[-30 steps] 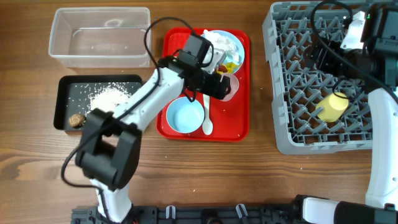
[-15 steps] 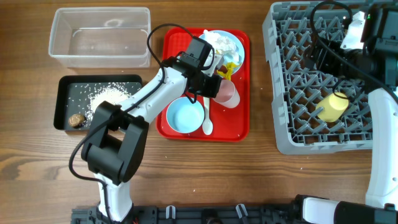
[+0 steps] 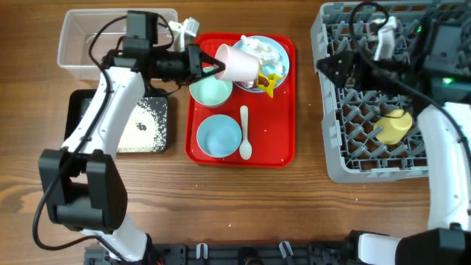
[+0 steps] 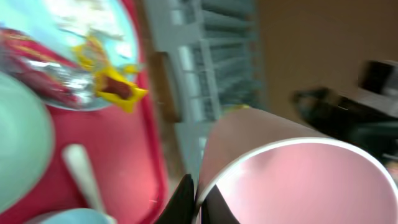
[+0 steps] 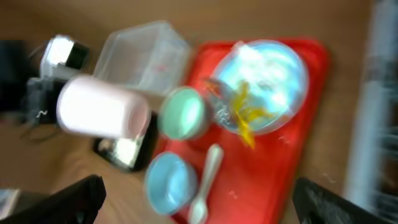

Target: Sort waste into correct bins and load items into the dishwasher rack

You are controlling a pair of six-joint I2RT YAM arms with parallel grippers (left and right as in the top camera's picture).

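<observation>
My left gripper (image 3: 210,68) is shut on the rim of the small pink cup (image 3: 239,65), holding it tipped on its side above the red tray's back left. Close up, one finger (image 4: 186,200) is outside the cup (image 4: 298,168) and one inside. Below lie a mint bowl (image 3: 211,90), a blue bowl (image 3: 218,137) and a white spoon (image 3: 244,132). The blue plate (image 3: 274,51) holds tissue and a yellow wrapper (image 4: 115,87). My right gripper (image 3: 335,70) hangs open over the rack's (image 3: 368,158) left edge. A yellow cup (image 3: 395,126) lies in the rack.
The clear tub (image 3: 88,44) stands at the back left, with the black tray (image 3: 147,121) of rice grains in front of it, partly under my left arm. The red serving tray (image 3: 283,147) sits between the bins and the rack.
My left gripper closed on the pink cup, lifted it off the red tray and swung back and left, uncovering the mint bowl. My right gripper moved left across the rack.
</observation>
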